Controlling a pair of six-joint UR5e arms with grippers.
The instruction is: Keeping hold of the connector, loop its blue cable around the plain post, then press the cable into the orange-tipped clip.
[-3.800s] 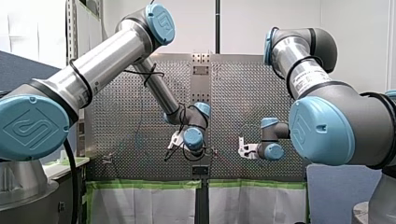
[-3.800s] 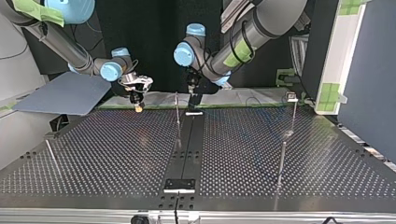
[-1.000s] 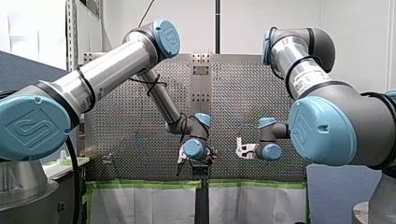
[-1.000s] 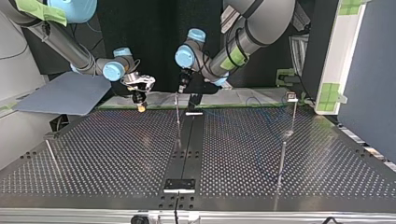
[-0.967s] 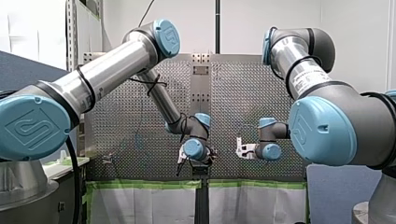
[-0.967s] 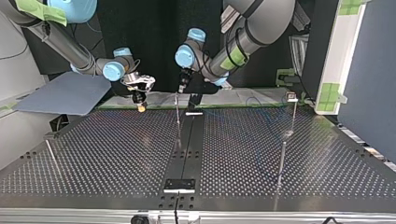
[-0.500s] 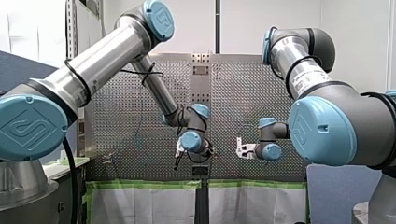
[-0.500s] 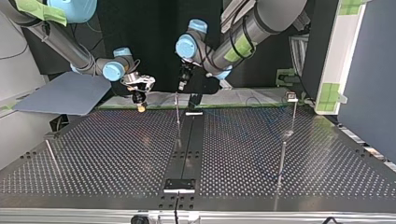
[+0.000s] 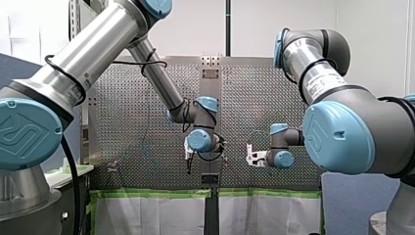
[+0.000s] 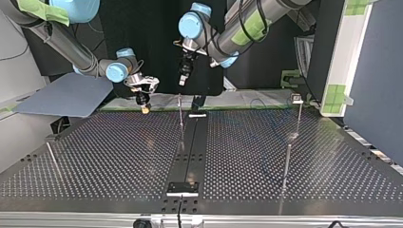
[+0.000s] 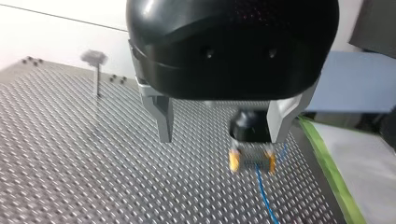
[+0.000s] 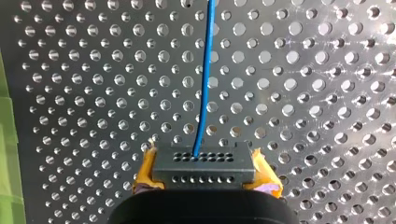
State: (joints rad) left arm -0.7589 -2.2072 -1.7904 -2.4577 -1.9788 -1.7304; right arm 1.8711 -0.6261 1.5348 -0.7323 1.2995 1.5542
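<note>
Pinching connector (image 12: 201, 164): right tool (image 12: 204, 178).

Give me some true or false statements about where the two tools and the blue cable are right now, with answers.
1. My right tool grips the connector. True.
2. My left tool is shut on the blue cable. False: it is open and empty.
3. The blue cable comes out of the connector and runs over the perforated table. True.
4. My left tool rests on the perforated table. False: in the top view it hangs above it.
</note>
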